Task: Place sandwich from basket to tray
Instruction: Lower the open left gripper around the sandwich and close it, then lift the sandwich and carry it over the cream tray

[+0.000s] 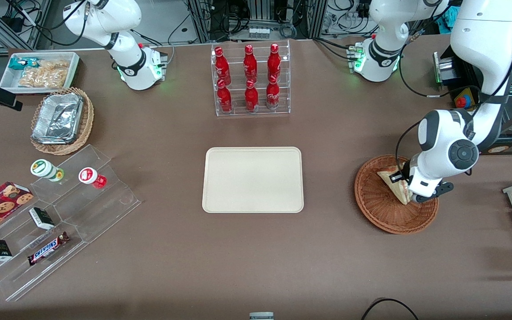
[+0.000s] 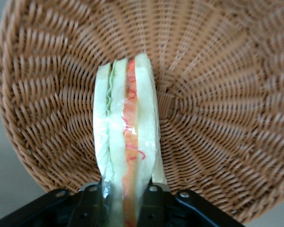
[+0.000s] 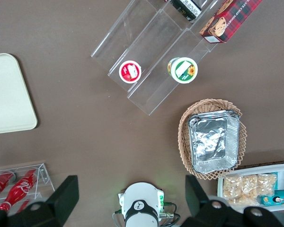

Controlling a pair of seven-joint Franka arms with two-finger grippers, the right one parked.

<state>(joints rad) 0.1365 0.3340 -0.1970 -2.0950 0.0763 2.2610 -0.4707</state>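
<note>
Fingers: the gripper [image 2: 125, 201] is closed on the sandwich [image 2: 128, 142], pinching its flat bread faces.
Sandwich: over the basket [image 1: 382, 213], upright on edge.
Handling: looks light, soft, slippery-wrapped; squeeze gently.
Tray [image 1: 252, 179]: well apart from basket.

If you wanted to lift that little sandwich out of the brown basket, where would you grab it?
Across its two flat bread faces, coming down from above. The sandwich stands on edge in the basket, filling layers facing up, so the broad faces offer parallel surfaces to pinch. The gripper is already down over it in the basket, fingers on either side of the wedge, seemingly closed on it.
</note>
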